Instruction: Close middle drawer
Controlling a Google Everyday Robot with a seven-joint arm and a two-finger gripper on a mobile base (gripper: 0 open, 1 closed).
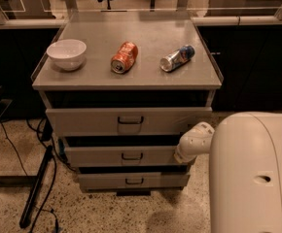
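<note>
Our broad white arm shell (257, 174) fills the lower right. From its upper left edge a rounded white wrist (196, 138) reaches leftward and slightly down, ending in our pincer (183, 155), low and just right of centre.

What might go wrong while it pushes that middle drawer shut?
1. The gripper sits at the right end of the middle drawer, away from its central handle; an off-centre push may skew the drawer and jam it.
2. The orange can and the blue can lie on their sides on the cabinet top; a jolt might set them rolling.
3. The top drawer is shut just above the gripper and might get bumped.
</note>
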